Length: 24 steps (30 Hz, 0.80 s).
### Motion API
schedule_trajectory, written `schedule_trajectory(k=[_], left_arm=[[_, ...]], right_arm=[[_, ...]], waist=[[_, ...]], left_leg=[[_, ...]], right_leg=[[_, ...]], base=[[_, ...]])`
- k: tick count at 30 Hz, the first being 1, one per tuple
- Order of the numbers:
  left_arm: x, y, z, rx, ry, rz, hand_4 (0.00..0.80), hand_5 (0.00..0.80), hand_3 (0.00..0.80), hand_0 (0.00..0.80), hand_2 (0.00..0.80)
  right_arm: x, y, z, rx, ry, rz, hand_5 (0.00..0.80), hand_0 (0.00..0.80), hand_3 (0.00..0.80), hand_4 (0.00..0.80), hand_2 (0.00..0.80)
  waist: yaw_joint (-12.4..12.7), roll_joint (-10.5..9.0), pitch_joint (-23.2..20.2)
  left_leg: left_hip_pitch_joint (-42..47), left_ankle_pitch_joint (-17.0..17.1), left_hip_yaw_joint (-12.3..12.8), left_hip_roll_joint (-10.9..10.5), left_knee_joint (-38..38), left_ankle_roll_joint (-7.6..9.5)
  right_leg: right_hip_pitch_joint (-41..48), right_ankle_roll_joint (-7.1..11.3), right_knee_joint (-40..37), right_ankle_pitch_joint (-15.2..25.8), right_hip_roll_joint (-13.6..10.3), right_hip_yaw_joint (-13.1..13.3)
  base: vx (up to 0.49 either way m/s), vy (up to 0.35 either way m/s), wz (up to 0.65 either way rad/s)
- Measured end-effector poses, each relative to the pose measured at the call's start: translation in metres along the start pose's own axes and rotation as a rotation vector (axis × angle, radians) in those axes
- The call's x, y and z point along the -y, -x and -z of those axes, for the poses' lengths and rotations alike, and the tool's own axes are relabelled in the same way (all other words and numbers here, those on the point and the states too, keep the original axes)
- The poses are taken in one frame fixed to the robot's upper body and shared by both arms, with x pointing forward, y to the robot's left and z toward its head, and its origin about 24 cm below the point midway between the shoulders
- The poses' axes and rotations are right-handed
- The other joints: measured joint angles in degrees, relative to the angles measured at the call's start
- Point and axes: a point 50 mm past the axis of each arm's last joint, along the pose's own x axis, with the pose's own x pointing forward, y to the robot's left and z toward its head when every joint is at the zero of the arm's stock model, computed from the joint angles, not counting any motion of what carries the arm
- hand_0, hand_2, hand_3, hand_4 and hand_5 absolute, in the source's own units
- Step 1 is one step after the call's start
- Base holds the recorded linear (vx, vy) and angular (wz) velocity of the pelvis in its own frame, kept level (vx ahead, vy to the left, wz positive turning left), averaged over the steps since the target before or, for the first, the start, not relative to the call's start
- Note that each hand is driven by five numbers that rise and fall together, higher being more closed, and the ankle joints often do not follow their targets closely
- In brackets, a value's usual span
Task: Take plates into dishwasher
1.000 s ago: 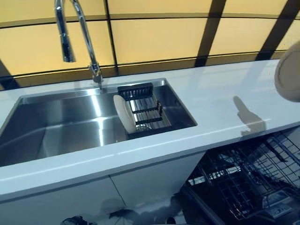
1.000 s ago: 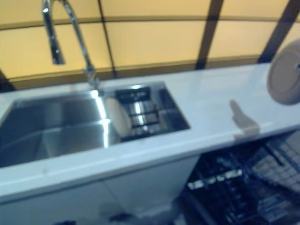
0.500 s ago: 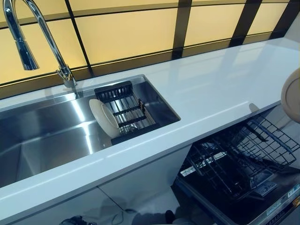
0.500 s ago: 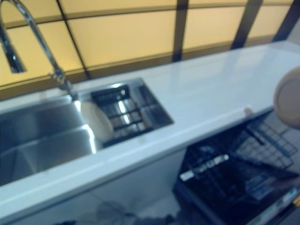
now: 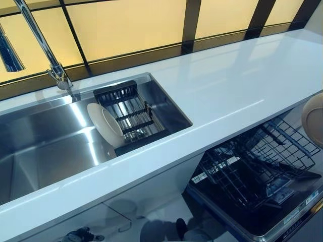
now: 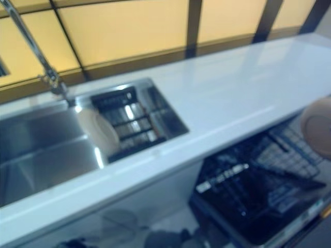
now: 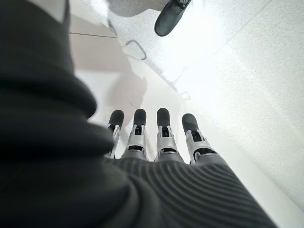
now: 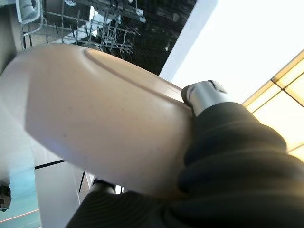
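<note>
Now, in the eye views, the held plate [image 5: 314, 120] has dropped from counter height to hang beside the dishwasher rack [image 5: 255, 164]; another plate [image 5: 105, 124] waits in the sink [image 5: 45, 146]. Right wrist view: the right hand [image 8: 202, 97] pinches the plate's rim, so loading looks close. Left wrist view: the left hand [image 7: 156, 142] hangs with straight fingers, empty.

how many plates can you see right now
2. One white plate stands on edge in the sink, leaning against the black rack. The other plate is held in the right hand above the open dishwasher's wire rack. More could be hidden.
</note>
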Motion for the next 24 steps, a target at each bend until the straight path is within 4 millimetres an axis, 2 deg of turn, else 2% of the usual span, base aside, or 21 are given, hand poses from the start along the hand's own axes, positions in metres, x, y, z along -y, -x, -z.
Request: schedule_trajectory(k=[6,12,16,18,24], left_arm=[[-0.005,0.0,-0.005,0.009,-0.004,-0.011,0.0,0.0,0.0,0.0,0.0],[-0.008,0.0,-0.009,0.021,-0.014,-0.016,0.0,0.0,0.0,0.0,0.0],[-0.009,0.0,-0.012,0.024,-0.016,-0.02,0.0,0.0,0.0,0.0,0.0],[-0.01,0.0,-0.016,0.037,-0.022,-0.022,0.0,0.0,0.0,0.0,0.0],[-0.012,0.001,-0.023,0.062,-0.025,-0.02,0.0,0.0,0.0,0.0,0.0]], right_arm=[[-0.023,-0.011,0.006,-0.044,0.137,-0.059,0.8,0.8,0.8,0.8,0.8],[-0.036,-0.024,-0.002,-0.074,0.361,-0.069,0.8,0.8,0.8,0.8,0.8],[-0.052,-0.033,-0.003,-0.065,0.379,-0.073,0.8,0.8,0.8,0.8,0.8],[-0.061,-0.037,0.001,-0.072,0.351,-0.082,0.8,0.8,0.8,0.8,0.8],[-0.082,-0.05,0.009,-0.122,0.313,-0.095,0.8,0.8,0.8,0.8,0.8]], waist=[[0.28,0.13,1.13],[0.26,1.16,2.39],[0.54,1.49,2.6],[1.57,1.8,2.78],[2.03,3.22,3.64]], left_leg=[[-0.22,0.01,-0.05,-0.03,0.0,0.02],[-1.03,0.13,-0.24,-0.08,0.07,0.07],[-1.11,0.24,-0.71,-0.09,0.08,-0.03],[-1.07,0.21,-0.86,-0.11,0.07,0.03],[-1.22,0.22,-1.84,-0.07,0.04,0.16]], right_leg=[[-0.18,0.0,0.01,0.0,-0.11,-0.13],[-0.81,0.1,0.0,0.15,-0.16,-0.54],[-0.59,0.0,-0.01,0.05,-0.23,-1.1],[-0.49,-0.04,-0.02,0.01,-0.26,-1.27],[-0.07,-0.09,-0.02,-0.1,-0.32,-2.27]], base=[[-0.052,-0.032,0.0],[-0.037,-0.014,0.01],[-0.013,-0.01,0.04],[-0.026,-0.018,0.06],[-0.022,-0.021,0.08]])
